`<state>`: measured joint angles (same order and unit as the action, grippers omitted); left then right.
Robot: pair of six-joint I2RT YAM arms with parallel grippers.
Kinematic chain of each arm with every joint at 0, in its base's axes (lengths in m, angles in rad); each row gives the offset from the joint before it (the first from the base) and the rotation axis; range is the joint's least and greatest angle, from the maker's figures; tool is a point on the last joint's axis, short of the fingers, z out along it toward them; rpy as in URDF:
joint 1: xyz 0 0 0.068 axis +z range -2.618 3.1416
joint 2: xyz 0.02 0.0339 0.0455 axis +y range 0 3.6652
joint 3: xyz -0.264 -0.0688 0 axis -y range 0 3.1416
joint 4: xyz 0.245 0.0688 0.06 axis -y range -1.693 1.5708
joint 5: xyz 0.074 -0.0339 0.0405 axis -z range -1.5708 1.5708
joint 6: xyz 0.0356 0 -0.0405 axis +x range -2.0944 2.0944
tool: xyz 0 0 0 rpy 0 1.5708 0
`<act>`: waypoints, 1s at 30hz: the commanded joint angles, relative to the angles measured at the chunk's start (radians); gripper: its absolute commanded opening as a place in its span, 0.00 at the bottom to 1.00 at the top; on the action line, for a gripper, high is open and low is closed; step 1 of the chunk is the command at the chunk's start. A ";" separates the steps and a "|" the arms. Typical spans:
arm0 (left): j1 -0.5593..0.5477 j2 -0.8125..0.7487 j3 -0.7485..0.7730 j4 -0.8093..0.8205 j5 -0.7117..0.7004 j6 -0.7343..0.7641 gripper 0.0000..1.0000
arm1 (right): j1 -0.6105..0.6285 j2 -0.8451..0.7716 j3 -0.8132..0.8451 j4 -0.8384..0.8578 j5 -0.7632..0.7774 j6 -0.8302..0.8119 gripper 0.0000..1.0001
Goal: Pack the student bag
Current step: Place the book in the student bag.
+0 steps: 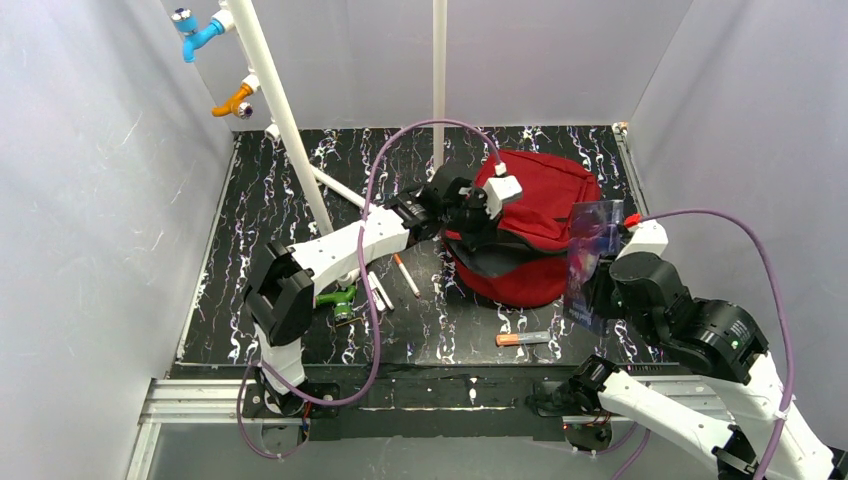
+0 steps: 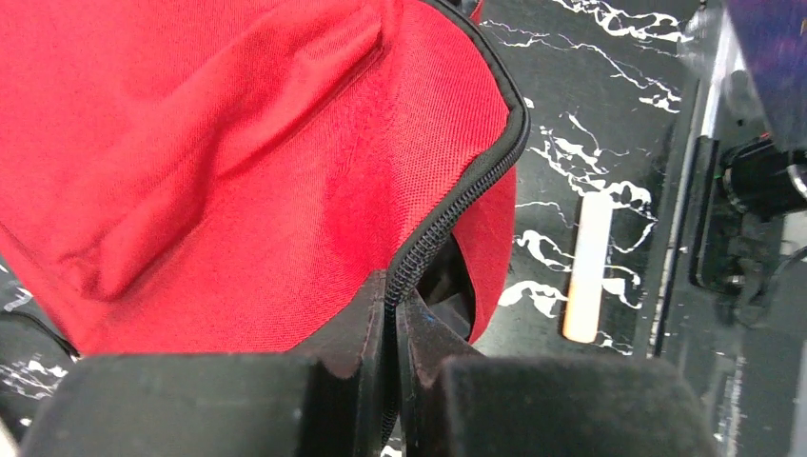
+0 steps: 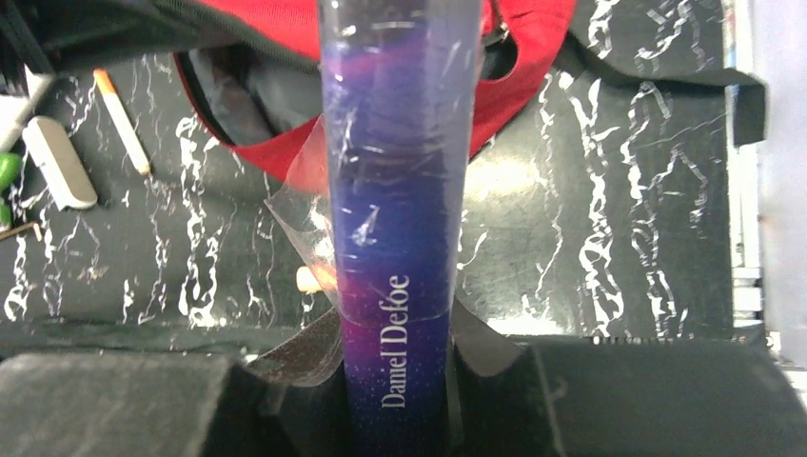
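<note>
The dark-red student bag [image 1: 535,215] lies at the back right of the table with its mouth facing the near side. My left gripper [image 1: 478,222] is shut on the bag's black zip edge [image 2: 447,214] and holds the flap up; red fabric [image 2: 238,162] fills the left wrist view. My right gripper [image 1: 600,290] is shut on a blue-purple book [image 1: 592,262], held upright by its spine [image 3: 400,219] just right of and in front of the bag. The bag's open mouth [image 3: 238,100] shows beyond the book.
A white-and-orange pen [image 1: 522,339] lies near the front, in front of the bag; it also shows in the left wrist view [image 2: 587,267]. More pens [image 1: 406,276] and a green object [image 1: 338,297] lie under the left arm. A white pole [image 1: 438,70] stands behind the bag.
</note>
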<state>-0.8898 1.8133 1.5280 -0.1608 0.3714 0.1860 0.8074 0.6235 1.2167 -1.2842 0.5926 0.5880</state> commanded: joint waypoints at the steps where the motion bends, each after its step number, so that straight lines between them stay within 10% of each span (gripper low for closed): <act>1: 0.028 -0.002 0.064 -0.080 0.053 -0.111 0.00 | 0.004 -0.020 -0.052 0.141 -0.165 0.025 0.01; 9: 0.027 -0.044 0.112 0.122 -0.179 -0.177 0.00 | 0.004 -0.096 -0.360 0.471 -0.851 0.050 0.01; 20: -0.018 -0.138 0.085 0.192 -0.087 -0.226 0.00 | -0.034 0.068 -0.550 0.981 -0.802 0.333 0.01; 26: -0.018 -0.155 0.065 0.167 -0.113 -0.218 0.00 | -0.332 0.128 -0.821 1.669 -1.105 0.767 0.01; 30: -0.019 -0.149 0.066 0.125 -0.127 -0.209 0.00 | -0.524 0.086 -0.901 1.639 -1.206 0.800 0.01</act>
<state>-0.9070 1.7443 1.5917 -0.0311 0.2508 -0.0292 0.4137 0.7654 0.3321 0.0475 -0.4332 1.2331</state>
